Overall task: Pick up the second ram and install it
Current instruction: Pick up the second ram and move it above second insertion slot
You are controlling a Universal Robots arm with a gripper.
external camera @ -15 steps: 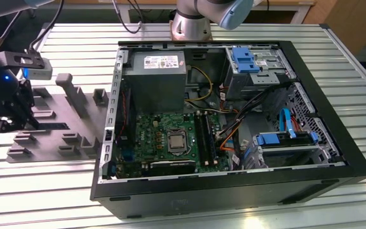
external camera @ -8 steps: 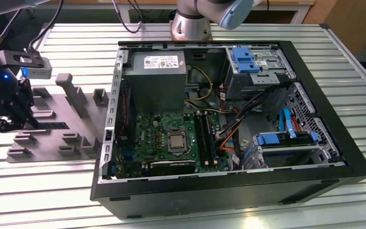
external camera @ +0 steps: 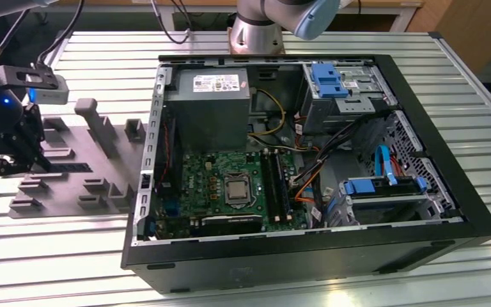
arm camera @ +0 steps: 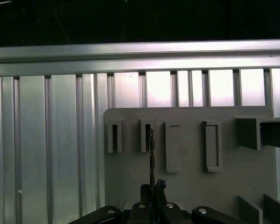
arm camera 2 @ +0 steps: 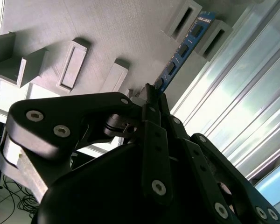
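Note:
The second ram (arm camera 2: pixel 182 49) is a thin board with black chips. It is held above the grey holder tray (external camera: pixel 100 185) at the exterior view's left, its far end clear of the raised blocks. In the first wrist view the ram (arm camera: pixel 151 149) shows edge-on, running from above a holder slot back to my gripper (arm camera: pixel 152 187). My gripper (arm camera 2: pixel 151 93) is shut on the ram's near end, with its black fingers (arm camera 2: pixel 147 100) pressed against both faces. In the exterior view the gripper (external camera: pixel 13 165) hangs low over the tray's left part, and the ram (external camera: pixel 68 167) is a dark strip beside it.
An open computer case (external camera: pixel 314 256) lies to the exterior view's right of the tray. Inside it are the green motherboard (external camera: pixel 220 173), long black memory slots (external camera: pixel 273 185), a grey power supply (external camera: pixel 207 102), cables and blue drive bays (external camera: pixel 382 188). The table is ribbed metal (external camera: pixel 58 256).

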